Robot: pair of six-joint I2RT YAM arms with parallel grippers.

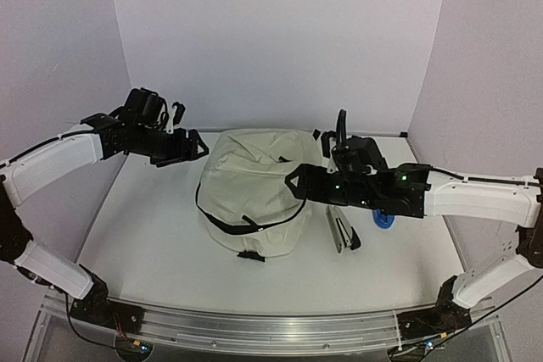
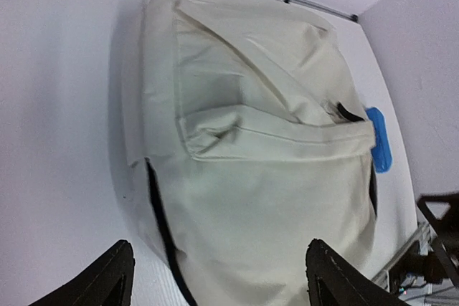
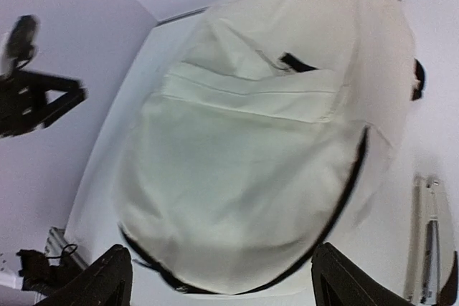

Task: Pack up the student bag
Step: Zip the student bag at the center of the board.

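The left end effector (image 2: 219,277) and right end effector (image 3: 219,281) flank the student bag (image 1: 250,201), both spread wide and empty — likely poised to open it.

We see a white tabletop (image 1: 153,209) enclosed on three sides by plain, pale lilac panels: a back wall (image 1: 271,40), a left wall (image 1: 51,57) and a right wall (image 1: 492,65), meeting at straight corners. A silver metal rail (image 1: 271,324) runs along the near edge. The light is even and diffuse, casting only faint shadows.
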